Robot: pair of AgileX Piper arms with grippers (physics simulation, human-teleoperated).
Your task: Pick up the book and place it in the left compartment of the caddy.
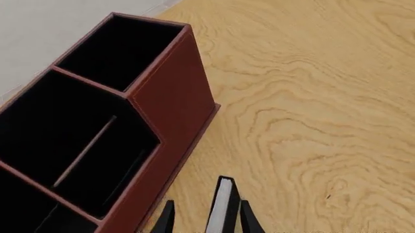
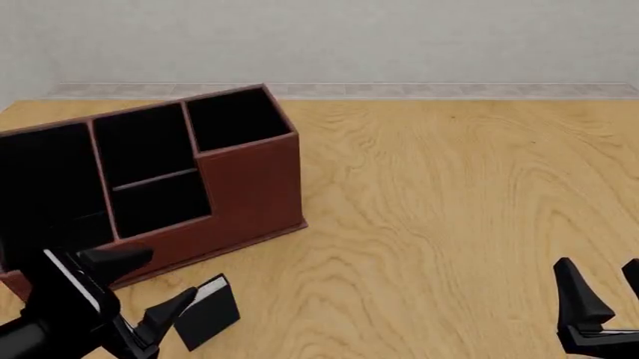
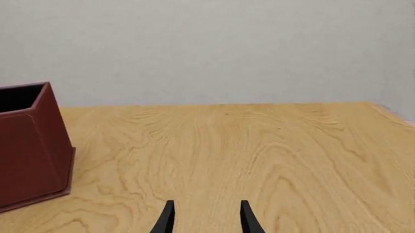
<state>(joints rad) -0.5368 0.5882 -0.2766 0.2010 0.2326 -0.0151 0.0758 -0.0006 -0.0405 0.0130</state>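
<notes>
The caddy (image 2: 250, 187), a reddish-brown box with a black interior, stands at the table's left; it also fills one side of the left wrist view (image 1: 175, 107). Its wide left compartment (image 2: 45, 179) is at the far left end. The book (image 2: 206, 312), thin and black with white page edges (image 1: 222, 206), stands tilted in front of the caddy. My left gripper (image 2: 150, 284) is open just above the book, not yet around it. My right gripper (image 2: 604, 292) is open and holds nothing (image 3: 206, 218) at the near right.
The caddy's small square end section (image 2: 235, 116) and shelf-split middle section (image 2: 150, 168) lie right of the wide one. Bare wooden tabletop (image 2: 450, 209) stretches from the caddy to the right edge. A pale wall (image 2: 349, 37) runs behind the table.
</notes>
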